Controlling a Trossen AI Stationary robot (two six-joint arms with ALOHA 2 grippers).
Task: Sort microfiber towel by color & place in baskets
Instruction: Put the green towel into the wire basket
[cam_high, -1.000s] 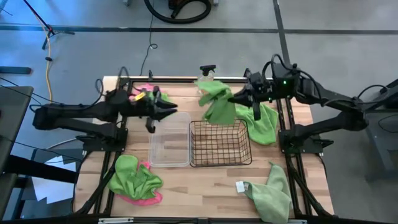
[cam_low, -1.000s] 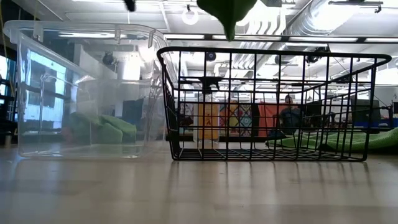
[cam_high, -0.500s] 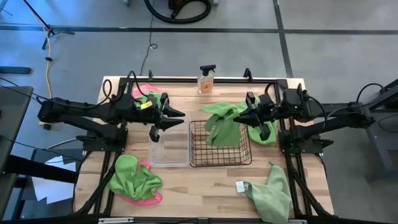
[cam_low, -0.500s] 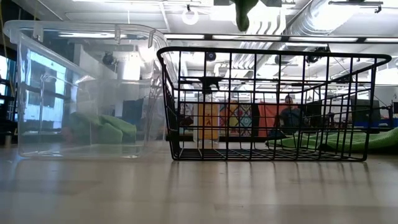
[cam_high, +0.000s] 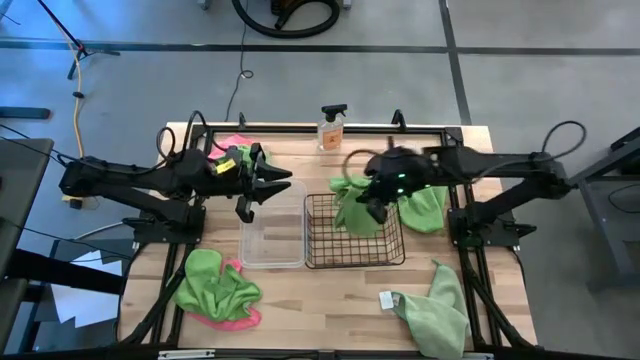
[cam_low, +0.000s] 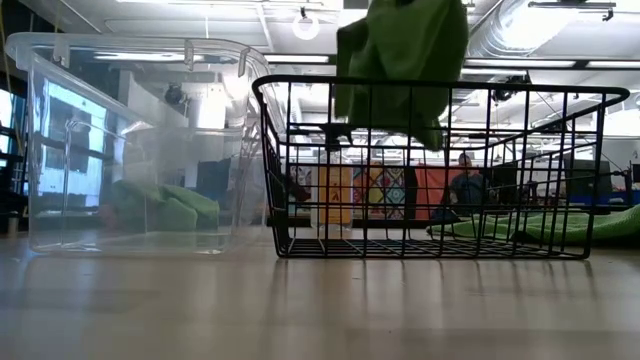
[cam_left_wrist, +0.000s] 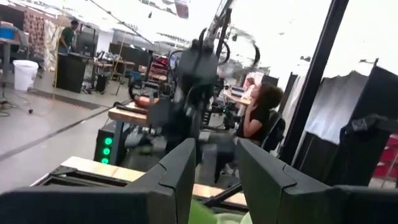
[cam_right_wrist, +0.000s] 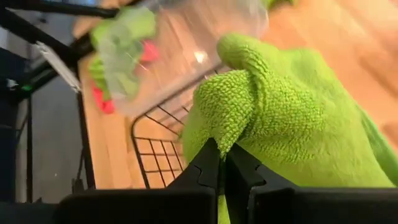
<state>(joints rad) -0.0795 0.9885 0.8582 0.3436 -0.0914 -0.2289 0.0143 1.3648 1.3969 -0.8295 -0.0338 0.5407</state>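
My right gripper (cam_high: 375, 207) is shut on a green towel (cam_high: 352, 207) over the far part of the black wire basket (cam_high: 353, 250). In the low view the towel (cam_low: 400, 60) hangs with its lower end below the basket's rim (cam_low: 440, 90). My left gripper (cam_high: 268, 190) is open and empty above the far edge of the clear tub (cam_high: 272, 240); its own view shows the parted fingers (cam_left_wrist: 180, 180). My right gripper pinches a bunched fold of the green towel (cam_right_wrist: 227, 118) between its two fingers. The fingers come from above, slanting toward the table's left. The towel hangs slack below them, its lower end (cam_low: 395, 125) inside the basket and clear of the basket's floor.
Another green towel (cam_high: 427, 205) lies right of the basket. A green towel (cam_high: 437, 305) lies at the near right. A green and pink heap (cam_high: 215, 290) lies at the near left. Pink and green towels (cam_high: 232, 148) lie at the far left. A spray bottle (cam_high: 331, 128) stands at the far edge.
My right gripper has gone toward the table's left and near edges and down, carrying the green towel from the far right to over the black basket. The towel's lower end has come down past the basket's rim.
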